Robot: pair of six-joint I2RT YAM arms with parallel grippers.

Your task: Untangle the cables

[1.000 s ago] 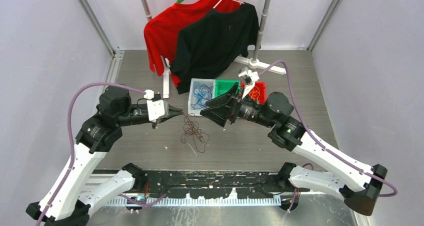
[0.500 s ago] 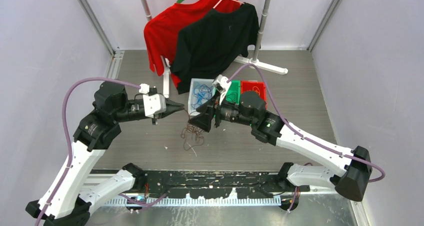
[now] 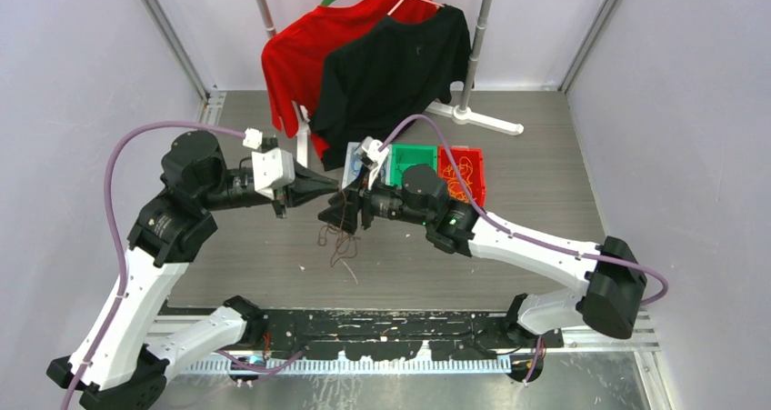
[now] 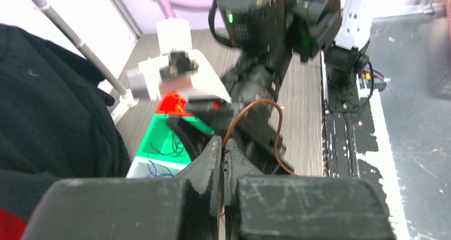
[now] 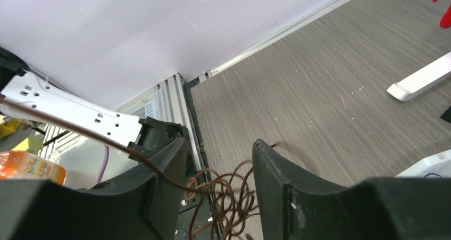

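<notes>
Left claw is clamped on one strand of the brown cable. Right claw gapes around the tangle, which hangs mid-frame between them. It looks thin, light, limp and snag-prone. Best pinched on a loose strand beside the knot.

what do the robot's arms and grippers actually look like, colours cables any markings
Both the left arm and right arm have white links with black joint housings. A lilac hose loops along each. White camera mounts sit at the wrists. The left gripper and right gripper have black tapered fingers, scuffed grey; a green light glows on the right arm.
</notes>
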